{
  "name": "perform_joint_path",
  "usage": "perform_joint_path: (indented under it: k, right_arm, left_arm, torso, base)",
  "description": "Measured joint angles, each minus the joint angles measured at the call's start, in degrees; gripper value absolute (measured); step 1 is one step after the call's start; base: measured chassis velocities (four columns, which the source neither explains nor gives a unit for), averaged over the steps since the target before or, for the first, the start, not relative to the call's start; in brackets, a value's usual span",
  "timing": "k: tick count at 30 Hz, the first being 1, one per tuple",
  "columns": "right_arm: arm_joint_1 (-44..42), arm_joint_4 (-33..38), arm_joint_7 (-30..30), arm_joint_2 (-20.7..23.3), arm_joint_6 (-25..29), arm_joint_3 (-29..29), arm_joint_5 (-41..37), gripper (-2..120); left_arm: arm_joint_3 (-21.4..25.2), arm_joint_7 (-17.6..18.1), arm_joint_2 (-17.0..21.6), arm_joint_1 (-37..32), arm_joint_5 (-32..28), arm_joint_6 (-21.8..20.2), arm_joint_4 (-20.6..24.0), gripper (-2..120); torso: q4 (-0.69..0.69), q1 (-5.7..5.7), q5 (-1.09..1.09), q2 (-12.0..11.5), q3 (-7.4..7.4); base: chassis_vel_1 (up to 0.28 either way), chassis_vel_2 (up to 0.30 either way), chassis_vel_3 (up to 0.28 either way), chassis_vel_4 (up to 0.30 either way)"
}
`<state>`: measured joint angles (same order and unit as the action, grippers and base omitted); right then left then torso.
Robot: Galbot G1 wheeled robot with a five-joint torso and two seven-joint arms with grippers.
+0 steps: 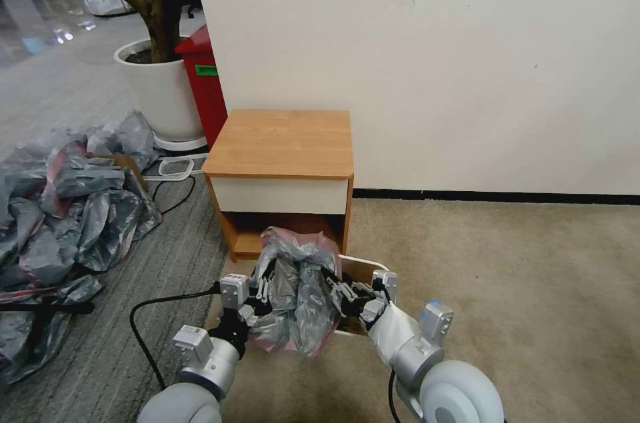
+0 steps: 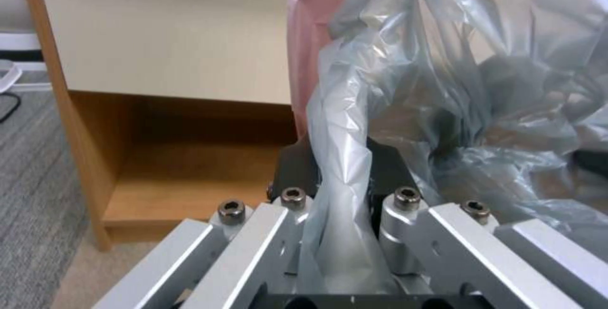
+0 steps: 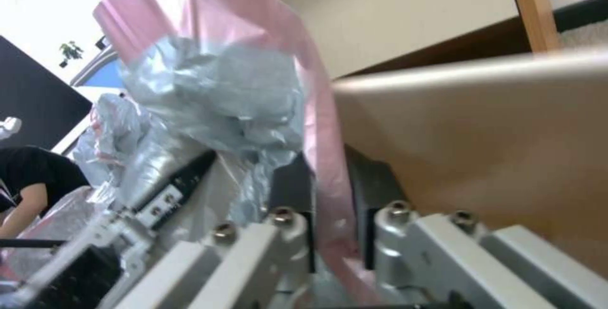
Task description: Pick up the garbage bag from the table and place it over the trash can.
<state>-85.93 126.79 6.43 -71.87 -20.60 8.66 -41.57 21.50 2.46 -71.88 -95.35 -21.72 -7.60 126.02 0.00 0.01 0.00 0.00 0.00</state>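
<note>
Down in the head view, the left end effector [image 1: 261, 295] and right end effector [image 1: 340, 295] each pinch a side of the garbage bag [image 1: 297, 286], hanging crumpled between them over the trash can [image 1: 363, 268], before the table [image 1: 280, 143]. Left wrist: grey film [image 2: 345, 166] is clamped between its fingers. Right wrist: its fingers nip the pink rim [image 3: 326, 157], the bin wall [image 3: 481, 133] just beside.

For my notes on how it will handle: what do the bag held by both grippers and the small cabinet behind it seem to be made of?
The garbage bag, pinched by the left gripper and the right gripper, looks like thin glossy plastic film: translucent grey, pink rim, sharp creases. The table looks like wood or wood-look laminate with a matte grain pattern; its drawer front is smooth white.
</note>
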Motion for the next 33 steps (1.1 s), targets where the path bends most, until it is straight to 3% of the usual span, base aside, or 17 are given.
perform_joint_path:
  k: [3, 13, 18, 23, 27, 33]
  right_arm:
    - [0.0, 0.5, -0.1, 0.0, 0.2, 0.2, 0.2, 0]
    - [-0.7, 6.2, -1.1, 2.4, -0.7, 3.4, -1.8, 0]
    - [3.5, 6.9, -0.9, 3.8, -3.2, 6.2, -6.1, 0]
    - [8.5, 5.3, 2.3, 4.8, -6.8, 7.8, -10.1, 0]
    - [13.2, 3.4, 10.6, 5.9, -13.2, 9.5, -16.0, 0]
    - [14.1, 2.1, 14.7, 8.0, -17.5, 11.6, -19.4, 0]
  left_arm:
    - [0.0, 0.0, -0.2, 0.0, 0.1, -0.1, -0.2, 8]
    - [0.2, 0.0, -0.5, -0.2, 0.3, -0.5, -0.4, 8]
    - [0.0, -0.5, -0.5, -0.7, 0.8, -0.5, 0.2, 8]
    - [-0.1, -1.6, -0.5, -1.0, 1.6, -0.5, 0.6, 8]
    - [-0.1, -2.6, -1.0, -1.0, 1.7, -0.4, 0.5, 8]
    - [-0.1, -3.3, -1.1, -1.0, 1.1, -0.3, 0.5, 8]
  torso:
    - [0.00, 0.00, 0.00, 0.0, 0.00]
    - [-0.01, -0.01, 0.00, 0.0, 0.00]
    - [0.00, -0.01, 0.00, 0.0, 0.00]
    - [0.01, -0.01, 0.01, 0.0, 0.00]
    - [0.00, -0.01, 0.01, 0.0, 0.01]
    - [0.01, 0.00, 0.01, 0.0, 0.01]
  base:
    - [0.000, 0.000, 0.000, 0.000]
    - [0.000, 0.000, 0.000, 0.000]
    - [0.000, 0.000, 0.000, 0.000]
    - [0.000, 0.000, 0.000, 0.000]
    - [0.000, 0.000, 0.000, 0.000]
    - [0.000, 0.000, 0.000, 0.000]
